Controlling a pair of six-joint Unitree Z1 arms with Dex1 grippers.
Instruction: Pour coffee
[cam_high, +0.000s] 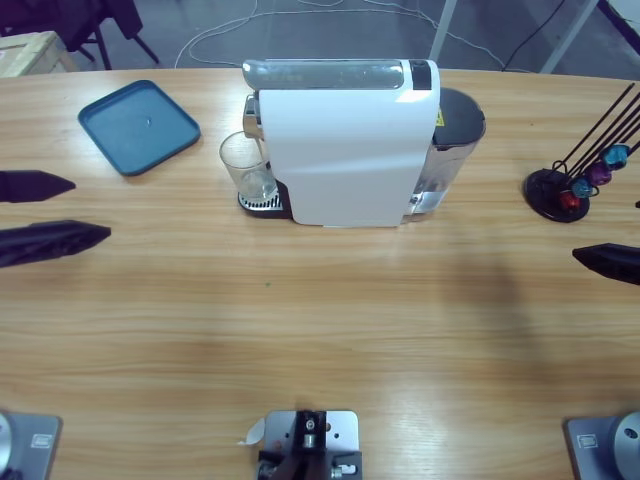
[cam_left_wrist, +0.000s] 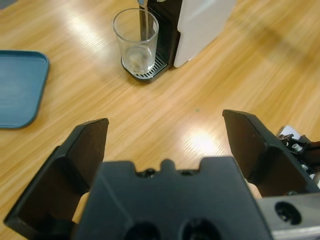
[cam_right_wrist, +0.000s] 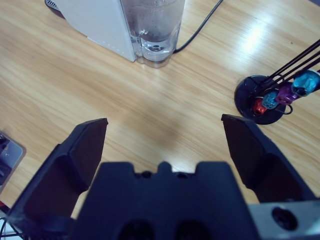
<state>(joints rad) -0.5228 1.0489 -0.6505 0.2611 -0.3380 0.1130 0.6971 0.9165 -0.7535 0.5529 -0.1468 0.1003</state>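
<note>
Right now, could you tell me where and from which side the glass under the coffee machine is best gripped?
Grip the glass around its upright side wall, about mid-height, coming in from its open side facing the tray. The coffee machine stands right behind it and the spout hangs over its rim, so a grasp from above or from that side looks blocked.

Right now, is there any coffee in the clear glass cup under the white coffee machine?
The clear glass cup on the white coffee machine's drip tray has some pale liquid in it.

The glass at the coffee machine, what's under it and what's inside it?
The glass stands on the machine's drip grille, under the spout. It has some pale liquid in its lower part. What lies beneath the grille is hidden.
</note>
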